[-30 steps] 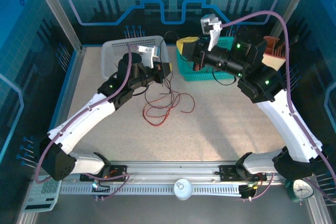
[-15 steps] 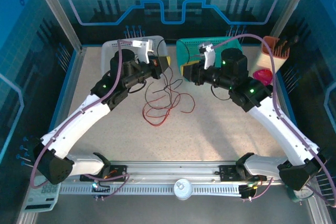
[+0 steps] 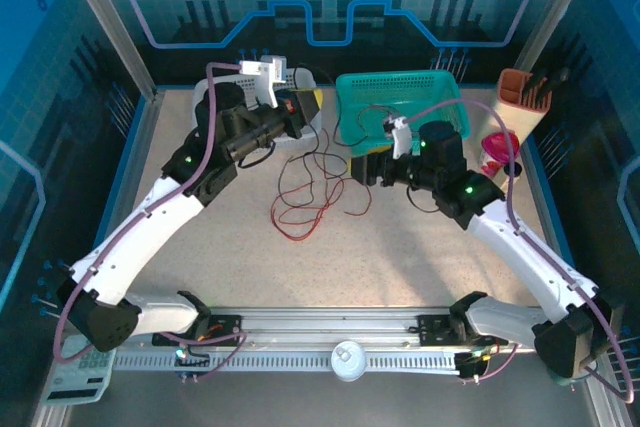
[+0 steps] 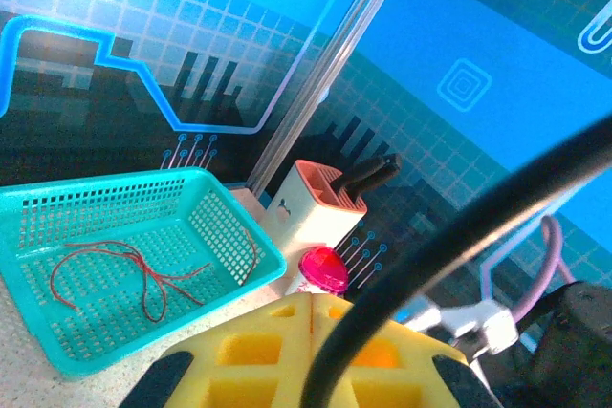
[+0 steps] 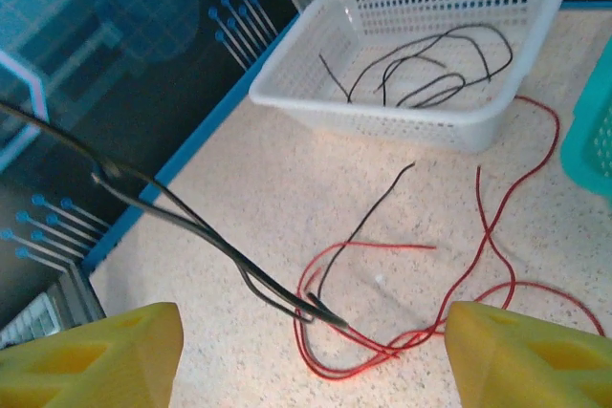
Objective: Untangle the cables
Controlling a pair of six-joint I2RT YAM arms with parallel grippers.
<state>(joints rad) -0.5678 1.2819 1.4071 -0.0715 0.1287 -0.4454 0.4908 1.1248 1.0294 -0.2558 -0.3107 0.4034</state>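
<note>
Red cables [image 3: 310, 197] lie in loose loops on the table, seen close up as red cables [image 5: 402, 336]. A black cable [image 5: 191, 222] rises off them to the upper left. My left gripper [image 3: 305, 112] hovers by the white basket [image 3: 305, 139]. Its yellow pads [image 4: 258, 351] are pressed together, shut on the black cable [image 4: 459, 236] that crosses in front. My right gripper [image 3: 352, 167] hangs well above the tangle. It is open as the right gripper [image 5: 316, 360], with nothing between its pads [image 5: 96, 351]. A few red cables lie in the teal basket [image 4: 258, 246].
The white basket [image 5: 382, 117] holds several black cables [image 5: 430, 64]. The teal basket [image 3: 400, 80] stands at the back middle. A white and orange holder [image 3: 522, 97] and a pink item [image 3: 497, 144] stand at the back right. A calculator [image 3: 80, 367] sits at the near left corner.
My right gripper came down from above the teal basket toward the table by the tangle, and its jaws opened. My left gripper moved back and up toward the white basket, staying shut.
</note>
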